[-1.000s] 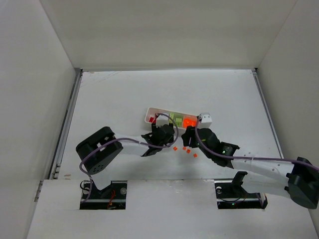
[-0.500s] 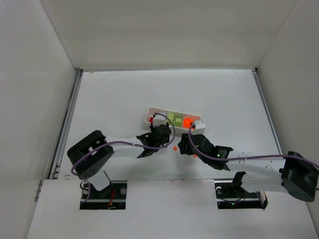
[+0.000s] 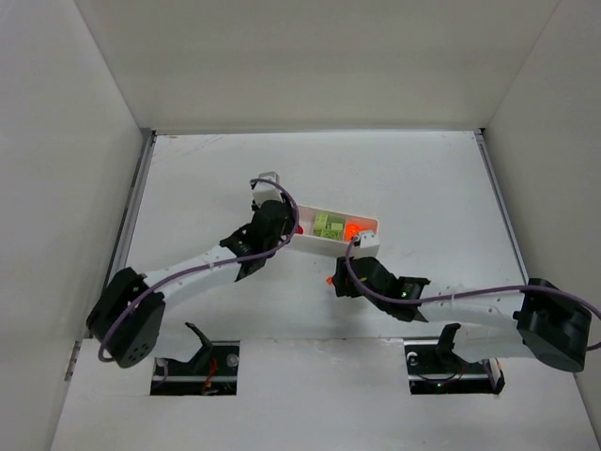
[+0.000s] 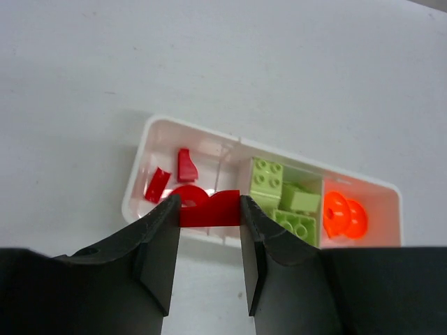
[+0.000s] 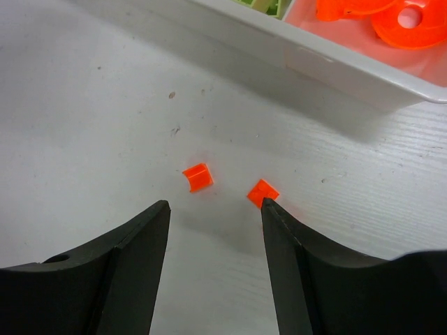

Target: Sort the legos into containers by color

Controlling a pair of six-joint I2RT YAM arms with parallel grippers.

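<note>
The white tray [image 4: 136, 190] has red pieces [image 4: 167, 179] in its left compartment, lime green bricks [image 4: 283, 199] in the middle one and orange discs [image 4: 344, 215] in the right one. My left gripper [image 4: 209, 211] is shut on a flat red piece [image 4: 213, 208] and holds it just short of the red compartment. In the top view the left gripper [image 3: 285, 228] covers the left end of the tray [image 3: 362, 241]. My right gripper [image 5: 214, 204] is open and low over the table, with two loose orange legos ahead of it. One orange lego [image 5: 198, 176] lies between the tips, and the other [image 5: 262, 192] touches the right fingertip.
The right gripper [image 3: 340, 280] sits just in front of the tray in the top view, with one orange piece [image 3: 330, 280] showing at its left. The tray's front wall [image 5: 349, 70] lies close beyond the loose pieces. White walls enclose the table.
My left gripper has swung left and away to the tray's left end with the red piece. My right gripper has drawn back from the tray and down over the loose orange legos.
</note>
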